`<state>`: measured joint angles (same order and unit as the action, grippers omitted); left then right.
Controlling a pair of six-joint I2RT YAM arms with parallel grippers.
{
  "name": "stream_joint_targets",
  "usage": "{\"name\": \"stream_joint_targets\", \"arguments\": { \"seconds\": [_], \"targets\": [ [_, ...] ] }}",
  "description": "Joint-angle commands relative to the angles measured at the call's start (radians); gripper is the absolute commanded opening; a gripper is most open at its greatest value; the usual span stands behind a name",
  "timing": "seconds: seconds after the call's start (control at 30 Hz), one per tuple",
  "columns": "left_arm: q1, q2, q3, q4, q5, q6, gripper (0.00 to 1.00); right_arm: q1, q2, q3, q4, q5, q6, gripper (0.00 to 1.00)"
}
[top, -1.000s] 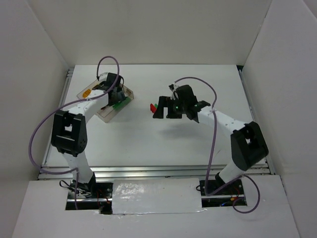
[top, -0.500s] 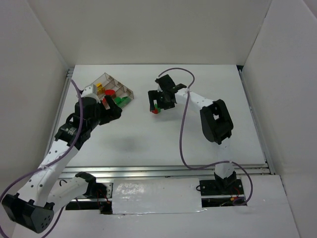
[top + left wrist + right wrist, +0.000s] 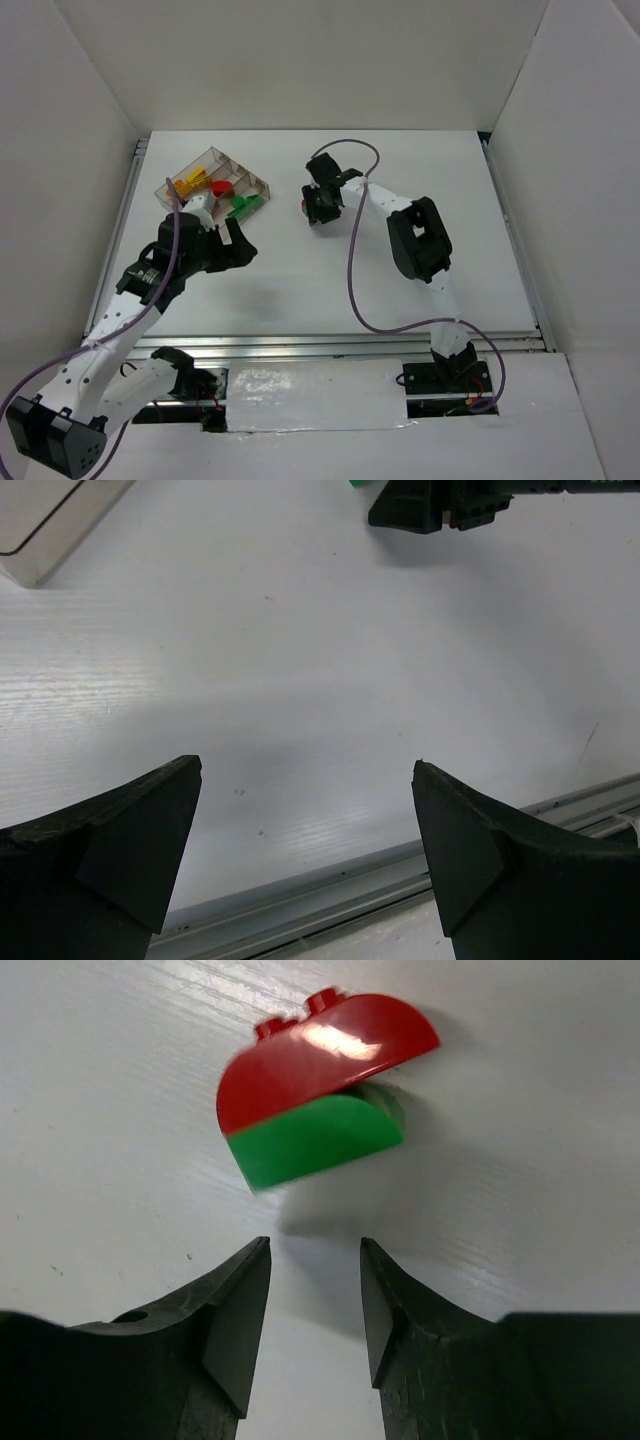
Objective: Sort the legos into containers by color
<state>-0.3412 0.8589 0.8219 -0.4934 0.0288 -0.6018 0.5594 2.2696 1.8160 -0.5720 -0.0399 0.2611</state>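
Note:
The containers are one clear tray [image 3: 165,187] with three long compartments at the far left, holding yellow legos [image 3: 192,182], a red lego [image 3: 222,187] and green legos [image 3: 240,205]. A red round-topped lego [image 3: 320,1060] and a green one [image 3: 315,1140] lie pressed together on the table. My right gripper [image 3: 315,1245] sits just short of them, its jaws narrowed to a small gap with nothing between. From above, the right gripper [image 3: 318,203] hides most of that pair. My left gripper [image 3: 306,770] is wide open and empty over bare table, near side of the tray.
White walls enclose the table on three sides. An aluminium rail [image 3: 330,345] runs along the near edge, and it shows below the left fingers [image 3: 320,890]. The tray's corner [image 3: 40,530] and the right gripper [image 3: 440,505] show at the top of the left wrist view.
My left gripper has drawn back from over the tray toward the near side, still open. My right gripper has shifted left and farther away, and its jaws have narrowed beside the red and green legos.

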Motion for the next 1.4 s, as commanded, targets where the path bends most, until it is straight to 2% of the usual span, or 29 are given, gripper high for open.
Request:
{"name": "stream_joint_targets", "arguments": {
  "seconds": [0.0,0.07,0.17,0.33,0.37,0.4,0.43,0.47,0.53,0.57,0.6,0.63,0.8,0.83,0.93,1.0,1.17,1.27,1.37],
  "targets": [
    [-0.002,0.014,-0.015,0.058,0.069,0.016,1.0,0.017,0.028,0.074,-0.025,0.038,-0.017,0.48],
    [-0.002,0.011,-0.021,0.065,0.071,0.014,1.0,0.022,0.037,0.095,-0.043,0.038,-0.022,0.26],
    [-0.002,0.005,-0.023,0.062,0.056,0.007,1.0,0.027,0.015,0.057,-0.023,0.038,-0.016,0.24],
    [-0.002,-0.003,-0.012,0.05,0.054,0.014,0.99,0.028,-0.091,-0.035,0.053,0.038,0.016,0.44],
    [-0.002,-0.006,-0.012,0.049,0.053,0.014,1.0,0.028,-0.105,-0.055,0.064,0.038,0.03,0.5],
    [-0.002,-0.006,-0.017,0.052,0.052,0.013,1.0,0.028,-0.122,-0.058,0.072,0.046,0.044,0.64],
    [-0.002,-0.008,-0.018,0.055,0.052,0.011,1.0,0.025,-0.125,-0.055,0.075,0.101,0.061,0.67],
    [-0.002,-0.008,-0.02,0.056,0.054,0.011,1.0,0.025,-0.114,-0.025,0.064,0.129,0.113,0.79],
    [-0.002,-0.004,-0.023,0.058,0.054,0.013,0.99,0.022,-0.091,0.021,0.019,0.178,0.168,0.82],
    [-0.002,-0.003,-0.024,0.059,0.054,0.011,0.99,0.022,-0.073,0.063,0.003,0.196,0.246,0.83],
    [-0.002,-0.001,-0.029,0.065,0.056,0.01,1.0,0.022,-0.07,0.071,-0.011,0.221,0.297,0.99],
    [-0.002,-0.001,-0.032,0.07,0.057,0.008,0.99,0.022,-0.065,0.08,-0.015,0.265,0.407,1.0],
    [-0.002,0.011,-0.033,0.079,0.071,0.011,0.99,0.02,-0.035,0.106,-0.018,0.342,0.654,1.0],
    [-0.002,0.012,-0.035,0.079,0.074,0.011,1.0,0.019,-0.024,0.146,-0.057,0.36,0.741,1.0],
    [-0.001,0.005,-0.047,0.09,0.085,0.008,0.99,0.033,0.034,0.228,-0.139,0.454,0.869,1.0],
    [-0.002,-0.001,-0.056,0.096,0.091,0.005,1.0,0.042,0.068,0.284,-0.175,0.501,0.891,1.0],
    [-0.002,-0.017,-0.063,0.107,0.111,0.007,0.99,0.025,0.247,0.543,-0.284,0.437,0.836,1.0],
    [-0.004,-0.03,-0.076,0.125,0.131,0.004,1.0,0.007,0.284,0.546,-0.282,0.362,0.831,1.0],
    [-0.002,-0.032,-0.078,0.13,0.141,0.004,0.99,0.01,0.269,0.539,-0.295,0.371,0.814,0.99]
  ]
}}
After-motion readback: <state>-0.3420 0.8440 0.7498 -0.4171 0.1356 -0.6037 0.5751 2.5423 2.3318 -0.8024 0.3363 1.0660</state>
